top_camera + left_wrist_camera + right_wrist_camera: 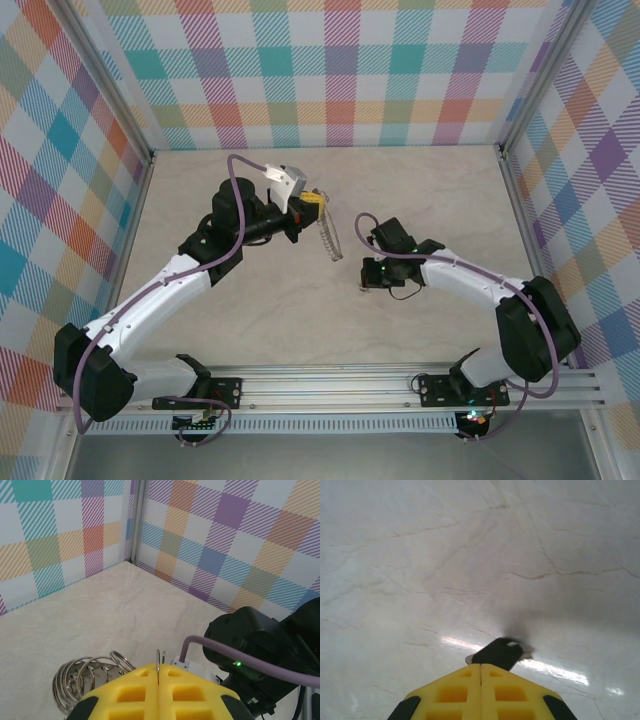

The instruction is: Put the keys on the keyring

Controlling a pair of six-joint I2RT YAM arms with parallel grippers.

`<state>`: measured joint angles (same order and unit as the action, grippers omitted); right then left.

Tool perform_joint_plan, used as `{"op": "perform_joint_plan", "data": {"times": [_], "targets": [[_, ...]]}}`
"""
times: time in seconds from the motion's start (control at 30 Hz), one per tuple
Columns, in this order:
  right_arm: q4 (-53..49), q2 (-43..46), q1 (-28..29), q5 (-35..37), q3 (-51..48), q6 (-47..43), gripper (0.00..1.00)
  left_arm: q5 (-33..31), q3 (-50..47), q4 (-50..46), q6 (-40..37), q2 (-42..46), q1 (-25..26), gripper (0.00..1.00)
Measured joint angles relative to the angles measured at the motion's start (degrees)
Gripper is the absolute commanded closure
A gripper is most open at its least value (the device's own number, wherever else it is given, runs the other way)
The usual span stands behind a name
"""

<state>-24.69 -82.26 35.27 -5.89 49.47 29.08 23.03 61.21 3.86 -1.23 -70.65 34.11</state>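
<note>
Holding the long grey coiled metal spring up off the pale marble desk point(470, 555), pinched in the closed left tool point(158, 672). Gripping the tiny key with the black plastic head point(497, 654) in the closed right tool point(481, 667), low over the desk.

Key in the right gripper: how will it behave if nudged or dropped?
Probably stiff and light: the key is a small solid black piece, tiny next to the right gripper shut on it. It might pivot under a nudge, since most of its head sticks out past the grip. Dropped, it could skid, as the table looks glossy.
</note>
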Motion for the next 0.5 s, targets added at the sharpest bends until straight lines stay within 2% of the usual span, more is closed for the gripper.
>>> {"op": "perform_joint_plan", "data": {"times": [0.17, 0.5], "targets": [[3.15, 4.74, -1.97, -3.52, -0.13, -0.02, 1.0, 0.02, 0.0, -0.07, -0.09, 0.0, 0.0, 1.0], [11.39, 14.4, -9.7, -11.98, -0.33, -1.09, 1.0, 0.94, 1.64, -1.88, -1.62, -0.33, 0.0, 1.0]]}}
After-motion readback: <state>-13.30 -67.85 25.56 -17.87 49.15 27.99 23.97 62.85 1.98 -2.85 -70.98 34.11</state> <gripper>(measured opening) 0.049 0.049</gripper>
